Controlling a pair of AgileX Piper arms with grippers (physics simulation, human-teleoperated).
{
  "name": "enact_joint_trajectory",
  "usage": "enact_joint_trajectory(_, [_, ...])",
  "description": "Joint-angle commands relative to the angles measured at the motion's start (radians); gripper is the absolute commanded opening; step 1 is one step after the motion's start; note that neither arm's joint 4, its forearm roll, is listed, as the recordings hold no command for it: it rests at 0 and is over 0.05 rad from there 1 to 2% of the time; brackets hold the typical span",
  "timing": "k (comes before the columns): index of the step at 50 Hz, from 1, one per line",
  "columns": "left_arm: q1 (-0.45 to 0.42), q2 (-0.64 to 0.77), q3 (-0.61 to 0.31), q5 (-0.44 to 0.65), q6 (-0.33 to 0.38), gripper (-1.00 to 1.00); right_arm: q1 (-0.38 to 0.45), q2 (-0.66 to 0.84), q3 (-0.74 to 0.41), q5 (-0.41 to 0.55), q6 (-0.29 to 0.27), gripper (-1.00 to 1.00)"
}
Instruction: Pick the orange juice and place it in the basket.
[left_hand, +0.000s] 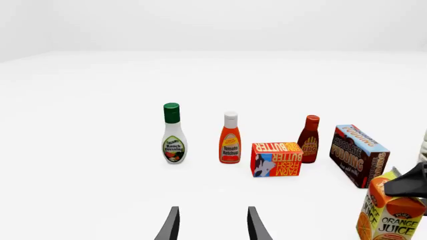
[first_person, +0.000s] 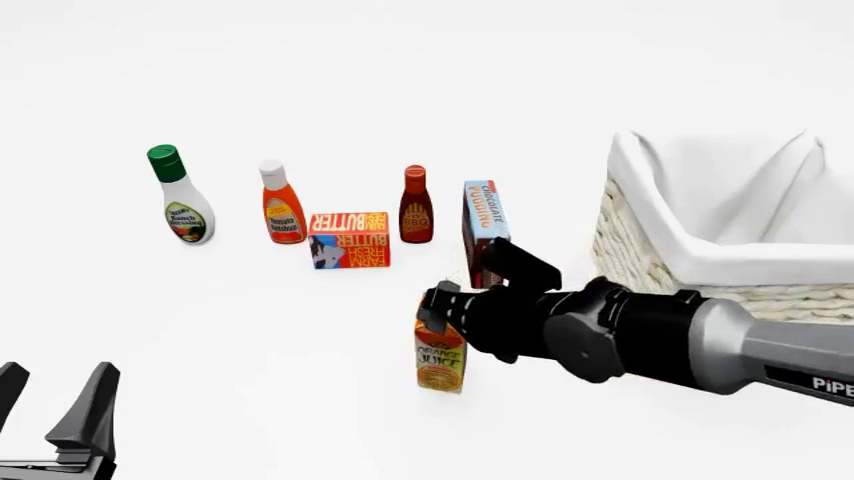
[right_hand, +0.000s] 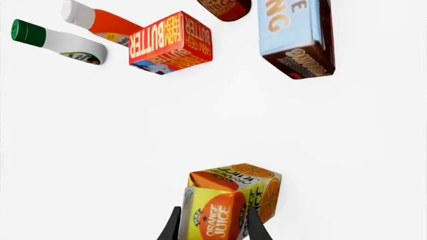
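The orange juice (first_person: 439, 356) is stood upright on the bench (first_person: 267, 330), left of the basket (first_person: 721, 240), apparently clamped by the right pincer (first_person: 443, 305). The left pincer (first_person: 56, 400) is held apart.

Plain white table (first_person: 400, 60), white walls behind

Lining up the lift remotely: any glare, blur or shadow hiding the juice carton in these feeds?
Front view: flat, even light, sharp; the right hand covers the top of the orange juice. Right wrist view: carton crisp, partly cut off by the frame. Left wrist view: clear, carton at the edge.
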Motion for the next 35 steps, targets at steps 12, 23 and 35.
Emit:
enact_joint_trajectory(12, [0.000,0.000,0.000,0.000,0.000,1.00,0.005,-0.027,-0.017,0.009,-0.062,-1.00])
enact_joint_trajectory(23, [0.000,0.000,0.000,0.000,0.000,1.00,-0.009,-0.110,-0.025,0.002,-0.111,-1.00])
enact_joint_trajectory(35, [0.000,0.000,0.000,0.000,0.000,1.00,-0.008,-0.188,-0.017,-0.004,-0.147,-1.00])
